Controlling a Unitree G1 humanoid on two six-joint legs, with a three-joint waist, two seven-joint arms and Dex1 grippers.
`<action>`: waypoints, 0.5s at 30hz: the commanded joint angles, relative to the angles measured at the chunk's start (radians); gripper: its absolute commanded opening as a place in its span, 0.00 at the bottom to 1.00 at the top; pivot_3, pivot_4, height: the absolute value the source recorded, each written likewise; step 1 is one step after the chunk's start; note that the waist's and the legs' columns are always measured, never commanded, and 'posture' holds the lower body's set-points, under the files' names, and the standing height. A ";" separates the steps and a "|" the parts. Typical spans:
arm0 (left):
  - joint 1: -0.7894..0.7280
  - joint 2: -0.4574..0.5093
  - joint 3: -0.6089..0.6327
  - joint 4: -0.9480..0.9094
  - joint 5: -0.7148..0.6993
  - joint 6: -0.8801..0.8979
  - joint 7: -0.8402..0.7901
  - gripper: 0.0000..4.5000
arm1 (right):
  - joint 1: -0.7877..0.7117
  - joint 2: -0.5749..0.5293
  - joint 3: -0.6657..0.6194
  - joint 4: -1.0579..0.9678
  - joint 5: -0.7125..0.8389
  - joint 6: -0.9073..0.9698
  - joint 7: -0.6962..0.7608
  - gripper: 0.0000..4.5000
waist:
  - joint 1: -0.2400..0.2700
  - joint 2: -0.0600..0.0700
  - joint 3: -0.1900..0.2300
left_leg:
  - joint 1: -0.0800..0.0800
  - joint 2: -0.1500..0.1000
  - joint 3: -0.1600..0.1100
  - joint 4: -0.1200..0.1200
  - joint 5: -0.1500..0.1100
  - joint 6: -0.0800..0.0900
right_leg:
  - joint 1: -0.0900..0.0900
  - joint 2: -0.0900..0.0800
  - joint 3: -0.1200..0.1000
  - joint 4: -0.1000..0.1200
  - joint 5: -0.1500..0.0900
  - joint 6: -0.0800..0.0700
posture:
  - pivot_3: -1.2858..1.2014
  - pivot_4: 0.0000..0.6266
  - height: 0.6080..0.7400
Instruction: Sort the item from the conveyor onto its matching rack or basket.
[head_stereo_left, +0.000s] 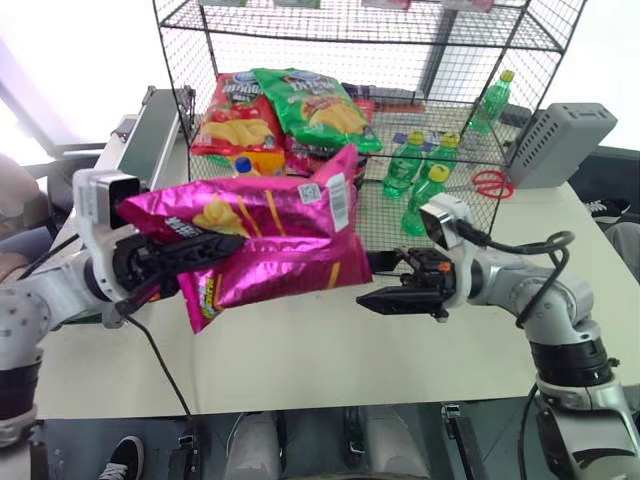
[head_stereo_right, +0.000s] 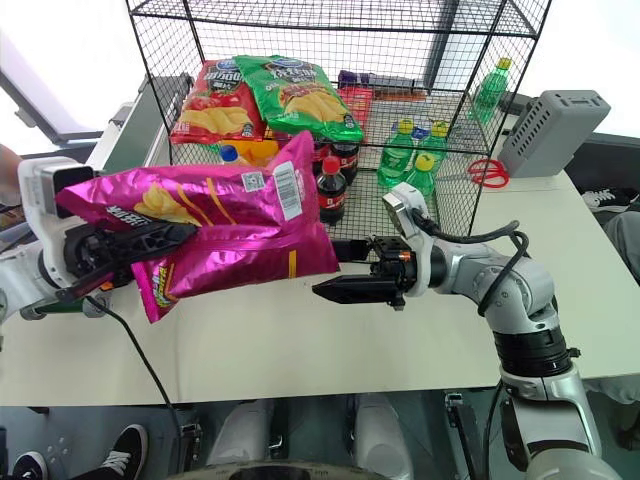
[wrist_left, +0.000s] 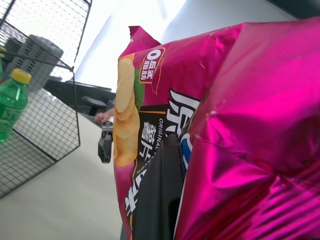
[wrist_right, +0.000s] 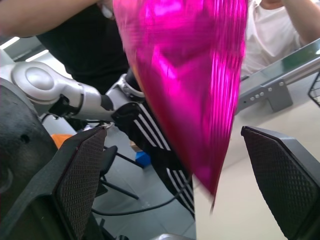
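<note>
Chip bag (head_stereo_left: 270, 235), glossy magenta-pink with yellow chips printed on it, hangs in the air above the pale desk (head_stereo_left: 330, 365), in front of the black wire-mesh rack (head_stereo_left: 420, 150). The left gripper (head_stereo_left: 215, 245) has its fingers closed on the bag's left part, one black finger lying across the printed face; the bag stretches sideways toward the robot's right, its barcode corner raised. The right gripper (head_stereo_left: 385, 285) hovers just beside the bag's right edge, its fingers spread wide and gripping nothing; in the right wrist view the bag's pointed end (wrist_right: 200, 100) hangs between the two ribbed pads (wrist_right: 80, 175) without touching either.

Inside the rack's lower tier lie a red chip bag (head_stereo_left: 235, 115) and a green chip bag (head_stereo_left: 315, 105), overlapping, with green bottles (head_stereo_left: 420, 165) standing to their right and dark cola bottles (head_stereo_right: 332, 185) behind the held bag. A grey plastic box (head_stereo_left: 560, 140) sits on the desk to the rack's right, and a red ring-shaped object (head_stereo_left: 492, 183) lies near it. The conveyor (head_stereo_left: 150, 130) runs along the rack's left side, well apart from the bag.
</note>
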 joint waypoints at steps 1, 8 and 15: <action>-0.039 -0.025 -0.002 0.011 0.029 0.018 -0.030 0.00 | -0.045 0.048 -0.006 0.010 0.004 -0.006 -0.057 1.00 | -0.001 0.000 0.000 | 0.000 0.000 0.000 0.000 0.000 0.000 | 0.000 0.000 0.000 0.000 0.000 0.000 | 0.52 0.24 1.00; -0.036 -0.080 -0.004 0.022 0.111 0.010 -0.028 0.00 | -0.046 0.051 0.037 -0.023 -0.005 0.001 -0.041 1.00 | 0.002 0.000 0.000 | -0.001 0.000 0.000 0.000 0.000 0.000 | 0.000 0.000 0.000 -0.001 0.000 0.000 | 0.52 0.24 1.00; -0.030 -0.105 0.002 0.039 0.211 -0.019 -0.074 0.00 | -0.044 0.050 0.050 -0.036 -0.007 0.006 -0.052 0.50 | 0.001 0.000 0.000 | -0.001 0.000 0.000 0.000 0.000 0.000 | 0.000 0.000 0.000 -0.001 0.000 0.000 | 0.52 0.24 1.00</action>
